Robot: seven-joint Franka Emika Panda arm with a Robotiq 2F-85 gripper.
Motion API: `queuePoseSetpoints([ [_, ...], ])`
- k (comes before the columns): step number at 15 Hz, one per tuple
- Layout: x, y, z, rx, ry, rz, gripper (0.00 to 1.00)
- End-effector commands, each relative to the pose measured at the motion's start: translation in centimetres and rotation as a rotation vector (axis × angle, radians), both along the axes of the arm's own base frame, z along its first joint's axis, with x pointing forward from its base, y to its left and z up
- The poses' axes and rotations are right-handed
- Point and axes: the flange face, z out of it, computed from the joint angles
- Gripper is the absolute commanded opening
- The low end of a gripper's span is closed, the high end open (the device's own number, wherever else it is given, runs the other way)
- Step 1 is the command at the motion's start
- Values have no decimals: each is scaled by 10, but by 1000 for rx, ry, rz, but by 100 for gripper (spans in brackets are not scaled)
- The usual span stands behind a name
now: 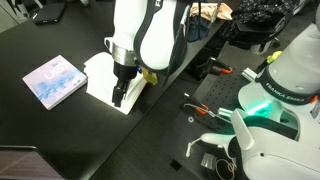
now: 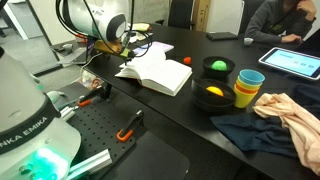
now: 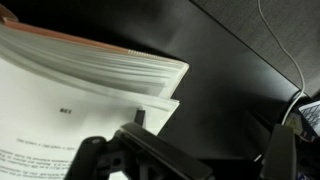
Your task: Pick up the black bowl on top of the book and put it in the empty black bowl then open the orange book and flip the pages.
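The orange book [image 1: 108, 76] lies open on the black table, white pages up; it also shows in an exterior view [image 2: 155, 72] and in the wrist view [image 3: 70, 95]. My gripper [image 1: 120, 95] hangs low over the book's edge, seen too in an exterior view [image 2: 126, 47]. In the wrist view my gripper [image 3: 205, 145] is open, one finger at the edge of the pages, the other over bare table. A sheaf of pages stands lifted. The black bowl [image 2: 210, 96] with the yellow ball sits right beside the book. The empty black bowl cannot be told apart beneath it.
A black bowl with a green ball [image 2: 217, 67], stacked yellow and blue cups [image 2: 248, 86], a red ball [image 2: 186, 61] and a tan cloth [image 2: 288, 115] lie beyond the book. A thin pale blue-and-white book [image 1: 55, 80] lies beside it. A person sits with a tablet [image 2: 296, 62].
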Motion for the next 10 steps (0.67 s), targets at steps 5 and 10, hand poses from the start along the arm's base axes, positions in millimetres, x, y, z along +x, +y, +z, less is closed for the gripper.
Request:
queuePoseSetpoints([
  [5,24,-18,50,-61,-115,42,100],
  [10,46,-73,80,-262,-169,-14,100],
])
